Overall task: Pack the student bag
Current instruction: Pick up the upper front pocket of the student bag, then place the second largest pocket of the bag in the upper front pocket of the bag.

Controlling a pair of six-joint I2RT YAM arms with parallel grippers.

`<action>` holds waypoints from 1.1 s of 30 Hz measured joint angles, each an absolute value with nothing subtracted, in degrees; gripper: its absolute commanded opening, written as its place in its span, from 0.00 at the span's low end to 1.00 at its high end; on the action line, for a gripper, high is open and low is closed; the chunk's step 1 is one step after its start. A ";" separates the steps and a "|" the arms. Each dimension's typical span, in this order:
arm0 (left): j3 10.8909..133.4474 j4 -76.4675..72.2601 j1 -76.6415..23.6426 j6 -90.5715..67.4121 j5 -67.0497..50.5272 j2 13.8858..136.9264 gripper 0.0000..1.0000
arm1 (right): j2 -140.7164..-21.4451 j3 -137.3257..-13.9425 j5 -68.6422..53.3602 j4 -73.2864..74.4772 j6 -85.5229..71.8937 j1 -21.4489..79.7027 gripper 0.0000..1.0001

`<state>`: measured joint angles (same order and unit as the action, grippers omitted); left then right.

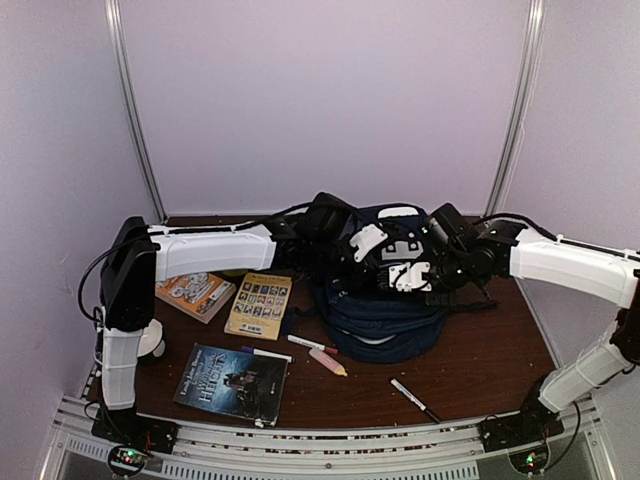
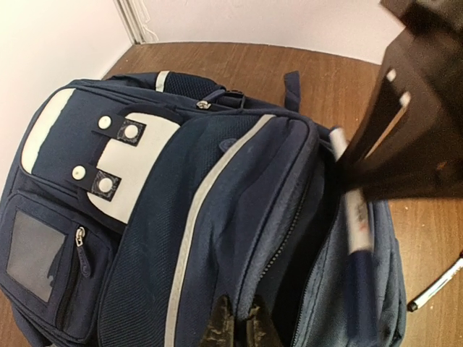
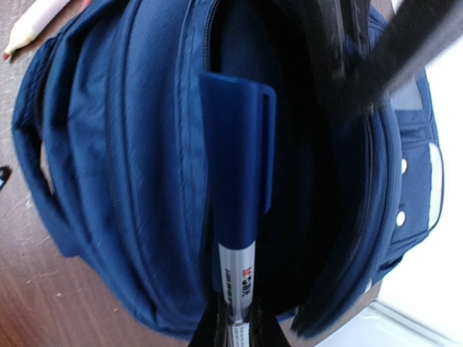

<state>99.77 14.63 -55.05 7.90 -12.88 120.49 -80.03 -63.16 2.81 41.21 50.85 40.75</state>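
While the left hand pinches the bag, the right hand grips a marker at its opening.

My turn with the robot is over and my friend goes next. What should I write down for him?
Left gripper: shut, pinching the backpack's opening edge.
Right gripper: shut on a blue-capped marker, cap end outside the open compartment.
Done: bag open, marker lined up.
Left: let the marker go, then pack what lies on the table: three books, pink highlighter, white marker, pen.
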 measured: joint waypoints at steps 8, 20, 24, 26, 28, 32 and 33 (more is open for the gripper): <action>99.77 14.59 -54.87 5.76 -15.49 120.42 0.00 | -87.64 -63.81 7.60 33.01 54.96 42.63 0.00; 99.77 14.04 -52.99 2.31 -17.52 120.42 0.00 | -94.63 -58.76 16.23 11.97 60.88 43.42 0.21; 99.77 13.65 -52.75 1.72 -16.60 120.33 0.00 | -95.29 -58.54 17.19 9.04 61.25 43.48 0.38; 99.77 13.34 -52.75 1.52 -16.49 120.09 0.00 | -94.61 -57.95 17.21 8.32 60.99 43.48 0.40; 99.77 12.93 -52.90 1.26 -16.60 119.72 0.00 | -92.88 -56.97 17.04 8.12 60.77 43.51 0.41; 99.77 11.99 -53.04 0.71 -16.78 119.09 0.00 | -87.50 -54.94 16.51 10.09 59.20 43.48 0.42; 99.77 12.03 -53.04 0.47 -16.82 119.02 0.00 | -86.02 -54.57 16.23 10.74 58.41 43.46 0.42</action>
<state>99.77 12.03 -53.04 0.47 -16.82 119.02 -86.02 -54.57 16.23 10.74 58.41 43.46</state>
